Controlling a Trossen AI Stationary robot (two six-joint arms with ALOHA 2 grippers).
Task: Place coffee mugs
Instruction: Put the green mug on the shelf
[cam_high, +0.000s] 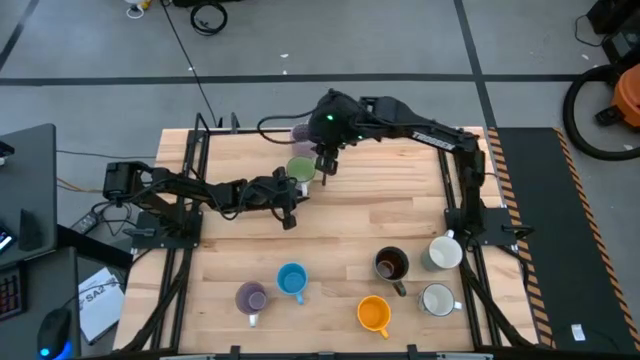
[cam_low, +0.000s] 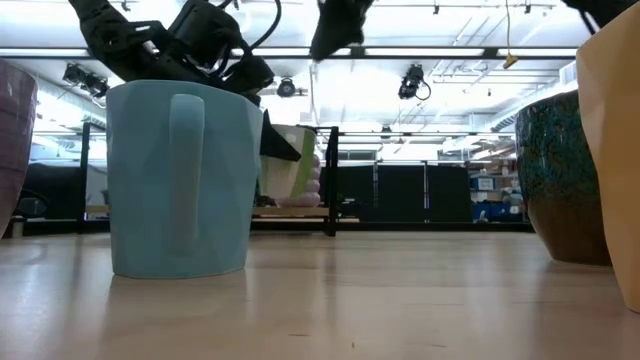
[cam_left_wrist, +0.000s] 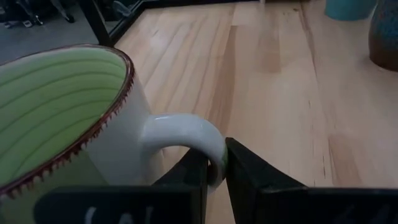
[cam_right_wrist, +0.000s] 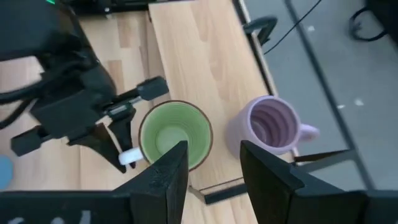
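1. The left gripper (cam_left_wrist: 214, 171) is pinched onto the white handle of the green mug (cam_high: 300, 170), fingers (cam_left_wrist: 258, 180) closed down either side of the loop with only a sliver between them.
2. That green mug stands upright near the table's (cam_high: 390, 200) far edge, left of the middle; the left wrist view cuts off part of its rim and all of its base.
3. Just beyond it, closer to the far edge, sits a lilac mug (cam_right_wrist: 272, 127). From above it is partly hidden under the right arm.
4. The right gripper (cam_right_wrist: 211, 168) hangs above those two mugs, partly open and holding nothing; the green mug shows past one finger and the lilac one past the other.
5. Along the near edge: a second lilac mug (cam_high: 251, 297) and the blue mug (cam_high: 291, 280) left of centre, the orange mug (cam_high: 374, 314) further right.
6. The dark brown mug (cam_high: 391, 264) sits beside the orange one, and two white mugs (cam_high: 440, 275) crowd the right rail near the near right corner.
7. The low view is half blocked by the blue mug; mugs at both sides are cut off by the frame.
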